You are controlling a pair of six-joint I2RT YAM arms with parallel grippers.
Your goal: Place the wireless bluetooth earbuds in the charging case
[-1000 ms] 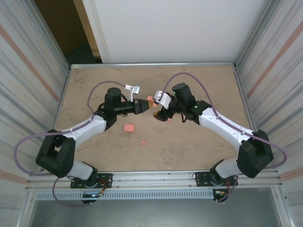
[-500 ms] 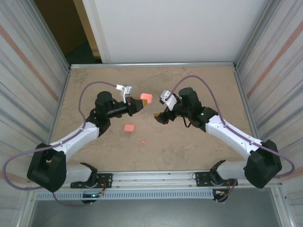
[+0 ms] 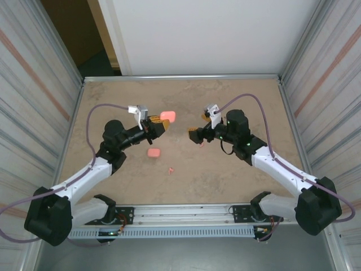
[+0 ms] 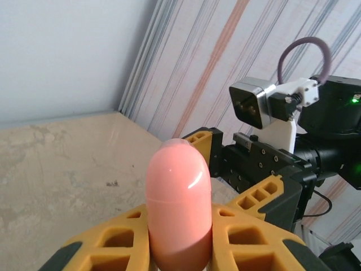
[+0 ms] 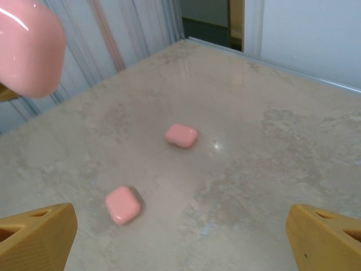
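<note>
the left gripper (image 4: 180, 228) pinches a glossy salmon-pink rounded plastic charging case (image 4: 179, 186), closed, with a faint seam around it, at the wrist view's lower centre. the right gripper (image 5: 180, 228) stands wide apart, gripping nothing. one tiny salmon-pink stemmed earbud (image 3: 170, 169) lies on the beige table (image 3: 225, 175), lower centre of the top view.

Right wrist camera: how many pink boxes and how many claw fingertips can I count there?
Pink boxes on the table: 2
Pink box in the left claw: 1
Fingertips of the right claw: 2
Total: 5
</note>
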